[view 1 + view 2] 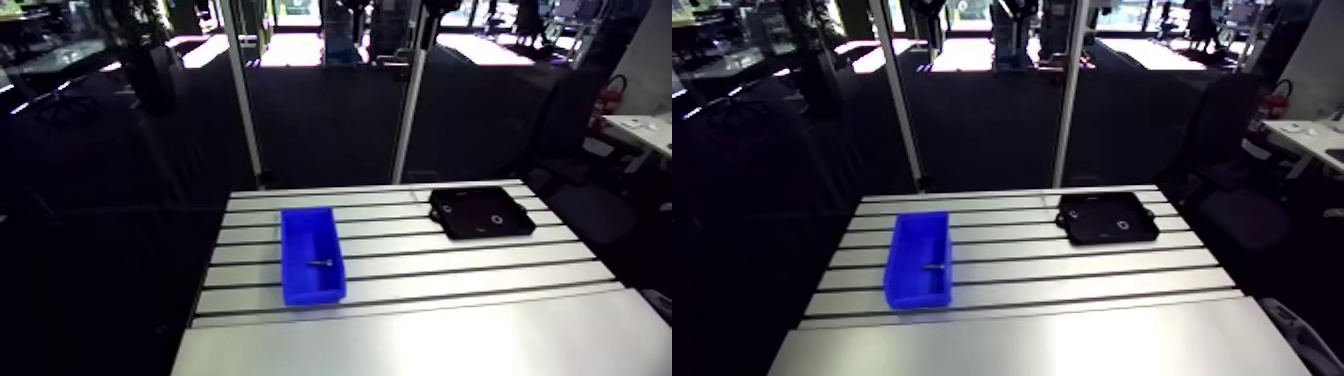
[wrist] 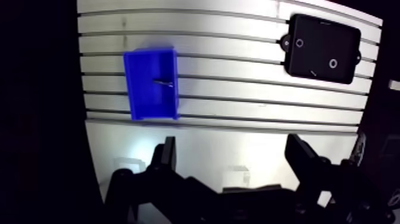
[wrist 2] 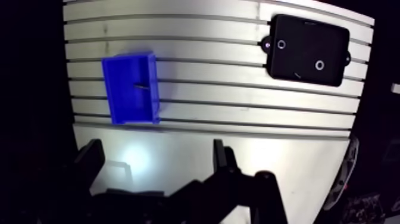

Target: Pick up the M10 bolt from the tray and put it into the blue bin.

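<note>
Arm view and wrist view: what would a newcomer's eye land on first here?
The blue bin stands out against the slotted aluminium table, with a small dark bolt lying inside it. A black tray sits apart from the bin, near the table's far edge, holding two small rings. The gripper hangs open over the table's bare near part, empty.

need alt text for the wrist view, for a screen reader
A small bolt lies inside the blue bin on a slotted aluminium table. A black tray holding two small rings sits well apart from the bin. The pincer hangs over bare table, open and empty.
</note>
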